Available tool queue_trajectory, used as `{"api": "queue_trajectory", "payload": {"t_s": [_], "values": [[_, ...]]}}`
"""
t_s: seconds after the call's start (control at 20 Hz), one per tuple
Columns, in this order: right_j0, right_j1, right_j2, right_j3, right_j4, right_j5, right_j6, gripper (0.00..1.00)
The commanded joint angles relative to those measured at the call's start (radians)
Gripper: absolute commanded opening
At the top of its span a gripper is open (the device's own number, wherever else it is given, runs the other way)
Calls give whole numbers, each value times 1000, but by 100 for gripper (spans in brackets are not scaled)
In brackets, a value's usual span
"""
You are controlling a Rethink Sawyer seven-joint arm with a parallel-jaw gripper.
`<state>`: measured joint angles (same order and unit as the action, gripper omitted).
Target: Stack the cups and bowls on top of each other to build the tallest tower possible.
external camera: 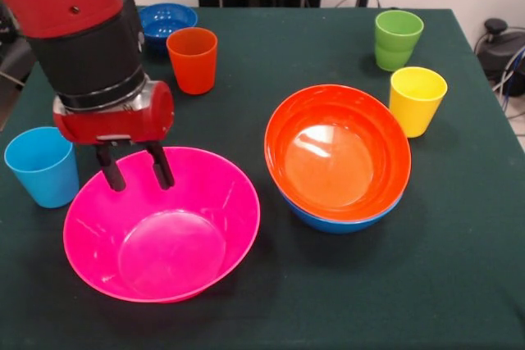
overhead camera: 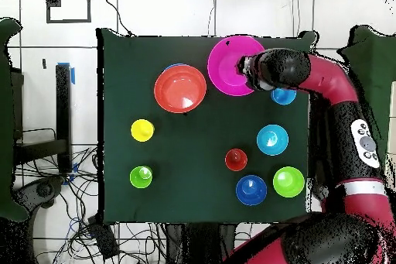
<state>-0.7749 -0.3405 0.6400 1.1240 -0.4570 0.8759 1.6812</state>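
Note:
The wide pink bowl (external camera: 162,223) (overhead camera: 232,65) sits upright on the green cloth. My gripper (external camera: 138,171) (overhead camera: 246,67) hangs open at its far rim, fingers (external camera: 162,166) apart and nothing clamped; I cannot tell if they touch the rim. Beside it the orange bowl (external camera: 338,153) (overhead camera: 180,89) is nested in the blue bowl (external camera: 328,223), a low tower. Four cups stand apart: light blue (external camera: 43,165) (overhead camera: 283,96), orange (external camera: 193,59) (overhead camera: 236,159), green (external camera: 398,38) (overhead camera: 141,176), yellow (external camera: 417,100) (overhead camera: 142,130).
Three small bowls sit near the robot's side: dark blue (external camera: 166,20) (overhead camera: 251,190), light blue (overhead camera: 272,139) and green (overhead camera: 288,182). The arm (overhead camera: 332,90) reaches along the table's edge, over the light blue cup. Cables lie off the table.

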Motion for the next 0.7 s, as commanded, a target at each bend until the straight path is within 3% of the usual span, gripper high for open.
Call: {"api": "queue_trajectory", "payload": {"t_s": [0.05,0.4,0.7], "values": [[-7,-19,-10,-36,-73,132,-328,100],[-57,-11,28,60,-42,71,-302,100],[-51,-47,-10,48,-120,49,-326,100]]}}
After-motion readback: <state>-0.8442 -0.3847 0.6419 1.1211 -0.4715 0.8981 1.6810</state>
